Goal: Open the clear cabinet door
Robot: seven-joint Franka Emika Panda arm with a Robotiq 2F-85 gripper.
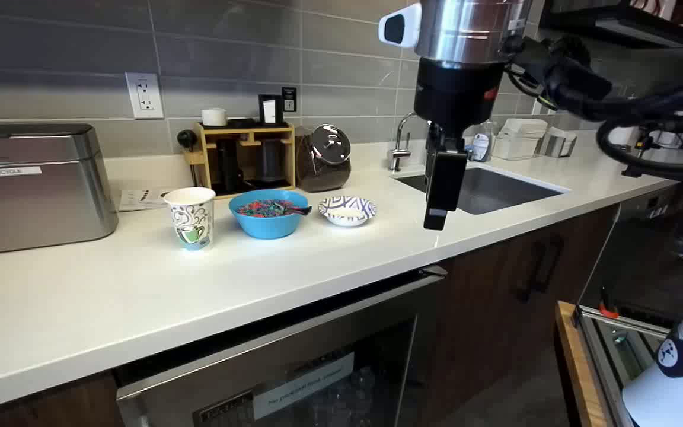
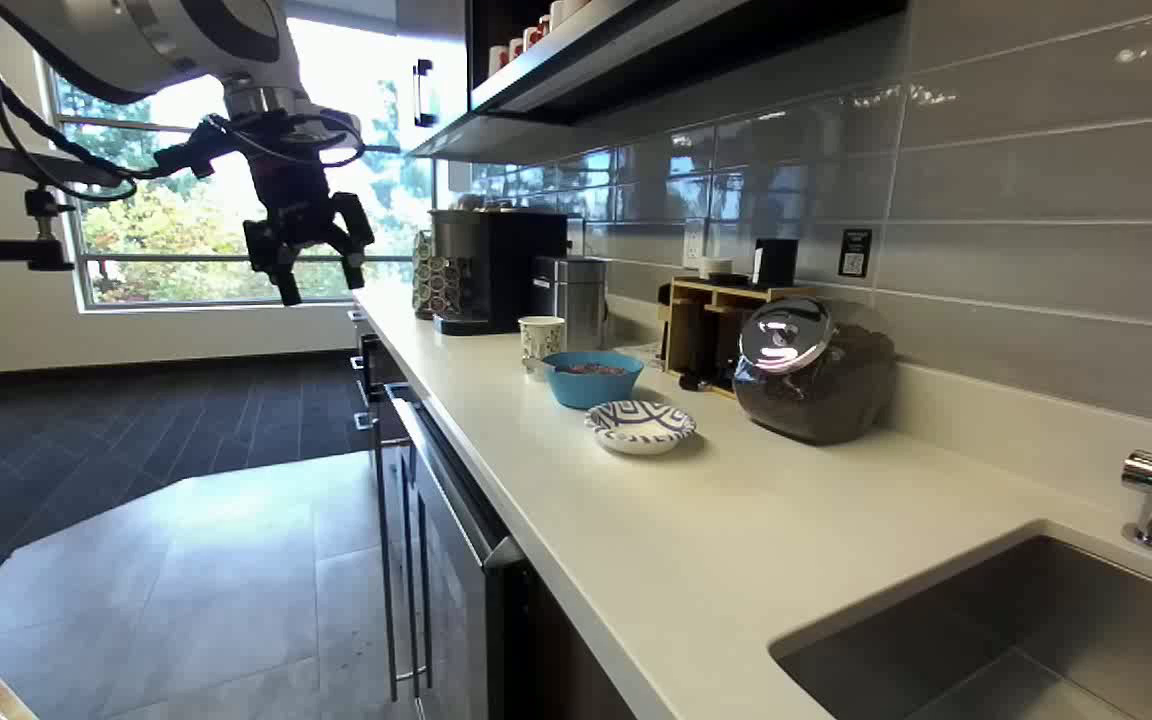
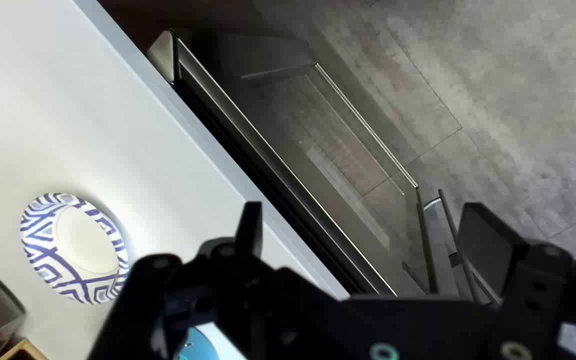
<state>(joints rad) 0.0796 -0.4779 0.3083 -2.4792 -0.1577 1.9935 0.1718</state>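
Note:
The clear cabinet door is dark glass in a silver frame below the counter. It looks closed in both exterior views and also shows from above in the wrist view. Its long silver bar handle runs along the top, just under the counter edge; it also shows in the wrist view. My gripper is open and empty, pointing down above the counter's front edge, higher than the handle and apart from it. In the wrist view, the fingers stand wide, with the counter edge and door below between them.
On the white counter stand a paper cup, a blue bowl, a patterned bowl and a glass jar. A sink and brown wood doors lie beside the clear door. An upper cabinet overhangs the counter.

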